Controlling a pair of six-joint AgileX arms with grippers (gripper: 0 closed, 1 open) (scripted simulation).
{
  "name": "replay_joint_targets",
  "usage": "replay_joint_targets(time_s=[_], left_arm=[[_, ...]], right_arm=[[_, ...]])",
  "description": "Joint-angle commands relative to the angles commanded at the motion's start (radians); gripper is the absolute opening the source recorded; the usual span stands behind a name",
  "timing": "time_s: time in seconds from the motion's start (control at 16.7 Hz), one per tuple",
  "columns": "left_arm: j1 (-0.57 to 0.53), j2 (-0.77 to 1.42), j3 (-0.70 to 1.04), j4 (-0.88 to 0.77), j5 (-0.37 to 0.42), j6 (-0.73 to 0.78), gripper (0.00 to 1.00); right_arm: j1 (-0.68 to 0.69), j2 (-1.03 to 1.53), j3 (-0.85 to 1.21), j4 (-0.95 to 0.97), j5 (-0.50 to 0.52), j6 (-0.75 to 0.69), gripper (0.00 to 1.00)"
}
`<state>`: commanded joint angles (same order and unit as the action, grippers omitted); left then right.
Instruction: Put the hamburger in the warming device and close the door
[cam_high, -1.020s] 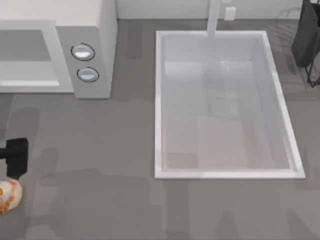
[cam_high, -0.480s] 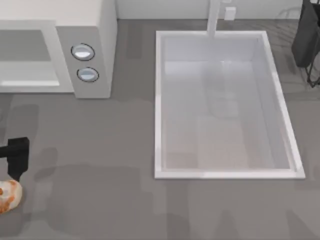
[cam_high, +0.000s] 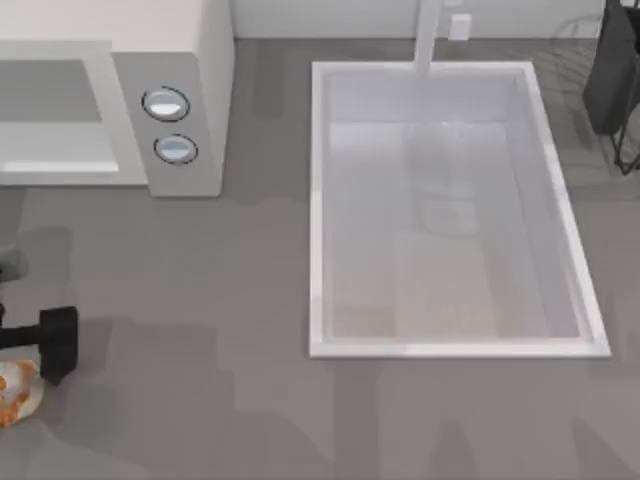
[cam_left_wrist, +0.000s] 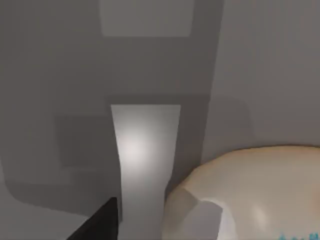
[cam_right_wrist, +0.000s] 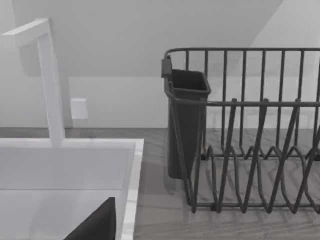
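Note:
The hamburger (cam_high: 16, 392), a small orange and whitish lump, lies on the grey counter at the top view's lower left edge. My left gripper (cam_high: 52, 366), a black block, hangs just right of and slightly behind it, close above the counter. Its pale bun (cam_left_wrist: 250, 195) looms large in the left wrist view beside a light upright bar (cam_left_wrist: 145, 160). The warming device (cam_high: 170, 110), a white microwave with two silver knobs, stands at the back left with its grey cavity (cam_high: 50, 90) open to view. The door is out of view. A dark edge of my right gripper (cam_right_wrist: 97, 225) faces the dish rack.
A large white sink (cam_high: 320, 210) with a faucet (cam_high: 428, 35) takes up the middle and right of the counter. A dark wire dish rack (cam_right_wrist: 250, 130) with a cutlery cup (cam_right_wrist: 186, 120) stands at the back right. Bare counter lies between the microwave and the hamburger.
My left gripper has moved toward the front of the counter and a little right, ending beside the hamburger. The hamburger has hardly shifted.

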<state>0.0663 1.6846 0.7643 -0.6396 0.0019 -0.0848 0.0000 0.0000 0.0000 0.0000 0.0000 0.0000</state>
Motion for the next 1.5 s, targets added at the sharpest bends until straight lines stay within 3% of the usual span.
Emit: replay_joint_targets(time_s=[0.36, 1.14, 1.5], left_arm=[[0.001, 0.032, -0.028, 0.049, 0.0, 0.001, 1.0], [0.001, 0.032, -0.028, 0.049, 0.0, 0.001, 0.02], [0.001, 0.032, -0.028, 0.049, 0.0, 0.001, 0.0]], right_arm=[[0.0, 0.0, 0.0, 0.0, 0.0, 0.0, 1.0], [0.0, 0.0, 0.0, 0.0, 0.0, 0.0, 1.0], [0.0, 0.0, 0.0, 0.0, 0.0, 0.0, 1.0]])
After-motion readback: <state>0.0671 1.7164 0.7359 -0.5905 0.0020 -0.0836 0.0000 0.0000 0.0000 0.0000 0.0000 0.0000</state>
